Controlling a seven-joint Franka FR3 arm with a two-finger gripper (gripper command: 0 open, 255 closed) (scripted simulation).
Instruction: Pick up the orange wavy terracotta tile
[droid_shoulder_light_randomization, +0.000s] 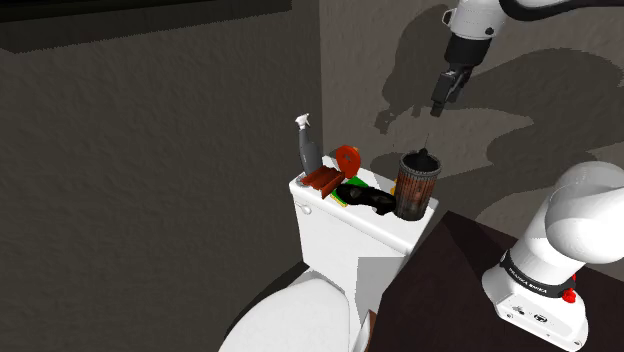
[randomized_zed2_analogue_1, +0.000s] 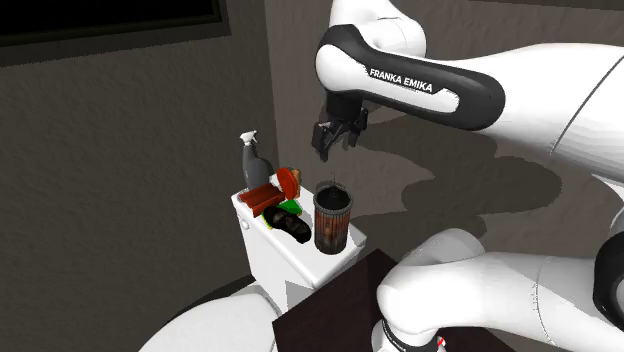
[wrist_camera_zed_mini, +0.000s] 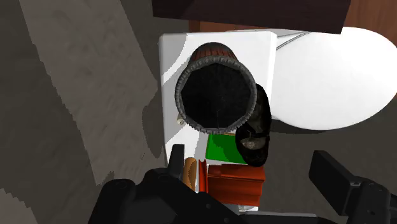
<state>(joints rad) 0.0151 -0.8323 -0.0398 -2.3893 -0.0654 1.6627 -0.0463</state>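
Gripper (droid_shoulder_light_randomization: 443, 92) open and high over the toilet tank lid (wrist_camera_zed_mini: 168, 63); orange tile (droid_shoulder_light_randomization: 348, 158) not gripped.

The two black fingers stood apart with nothing between them, well above the basket (droid_shoulder_light_randomization: 416, 187) at one end of the smooth white lid. The tile, red-brown, lay at the lid's far end. Its waviness showed as ridges. It lay just in front of an upright orange-red object, between a grey spray bottle (droid_shoulder_light_randomization: 307, 145) at the lid's far end and the basket. The basket was round, with a grey rim and streaked brown sides. A flat green pad (wrist_camera_zed_mini: 222, 147) and a glossy black shoe (wrist_camera_zed_mini: 254, 130) lay mid-lid. The arm (randomized_zed2_analogue_1: 500, 95) read "FRANKA EMIKA".
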